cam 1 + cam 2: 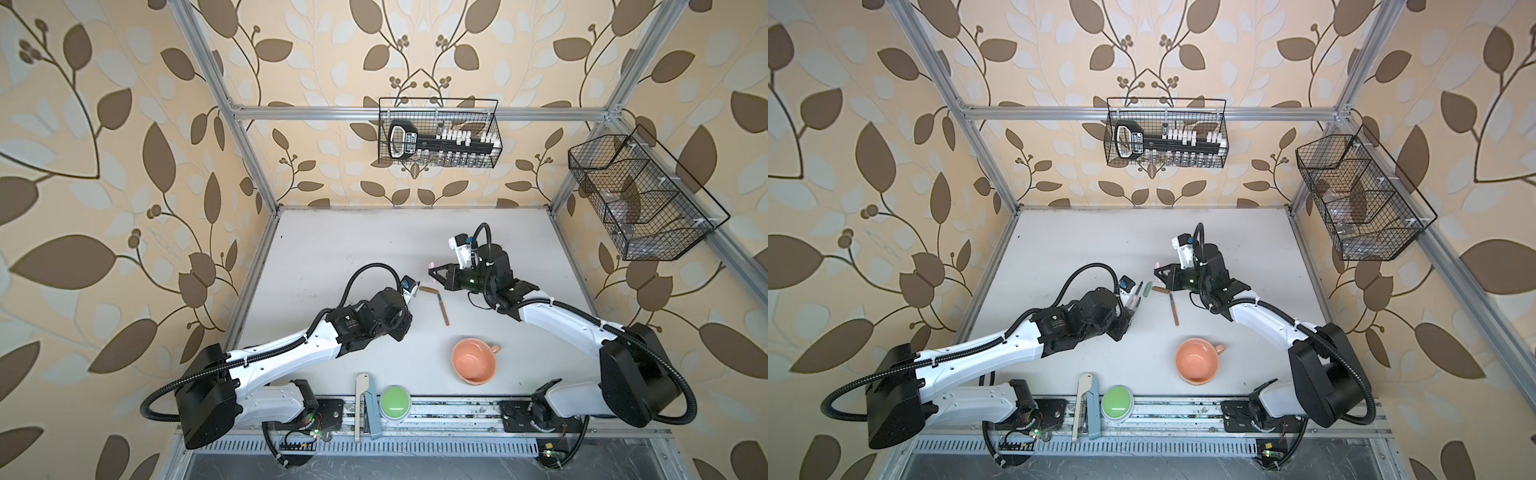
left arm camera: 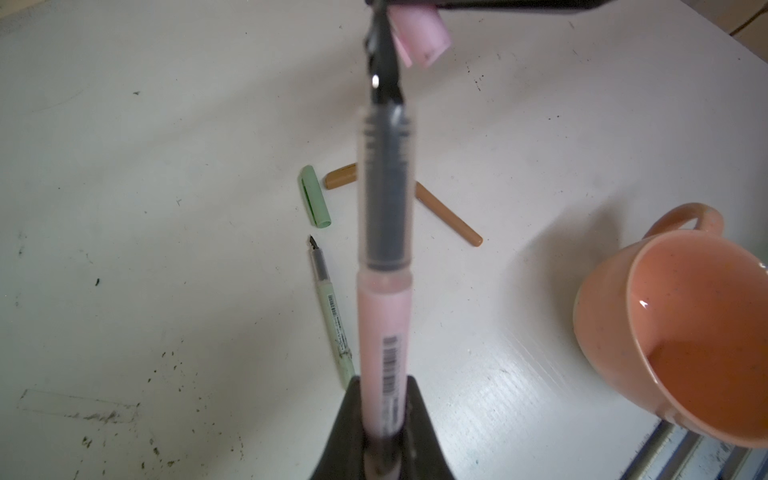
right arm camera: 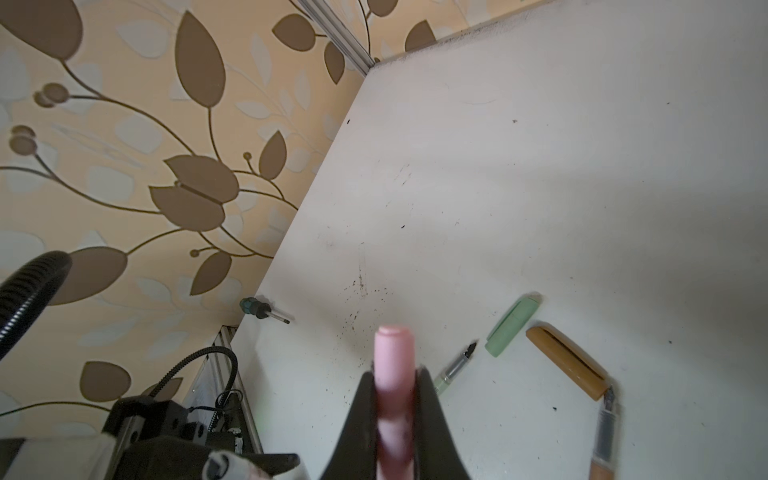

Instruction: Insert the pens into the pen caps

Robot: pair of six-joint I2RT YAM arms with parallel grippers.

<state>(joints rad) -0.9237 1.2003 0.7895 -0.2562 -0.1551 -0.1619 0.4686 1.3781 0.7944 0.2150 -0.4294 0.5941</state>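
My left gripper [image 2: 384, 415] is shut on the lower barrel of the pale pink pen [image 2: 384, 316], whose dark tip points away from the camera. My right gripper [image 3: 395, 382] is shut on the pink cap [image 3: 394, 361], held above the table [image 1: 433, 264]. In the left wrist view the pen's tip lies beside that pink cap [image 2: 422, 37]; I cannot tell if it is inside. On the table lie the green cap [image 2: 314, 196], the green pen [image 2: 332, 307], the brown cap [image 1: 427, 289] and the brown pen [image 1: 443, 309].
A salmon mug [image 1: 473, 361] stands at the front right. A green button [image 1: 396, 405] and a white and blue tool [image 1: 365, 399] sit at the front edge. A teal-handled screwdriver [image 3: 262, 308] lies near the table's left edge. Two wire baskets [image 1: 440, 133] hang on the frame.
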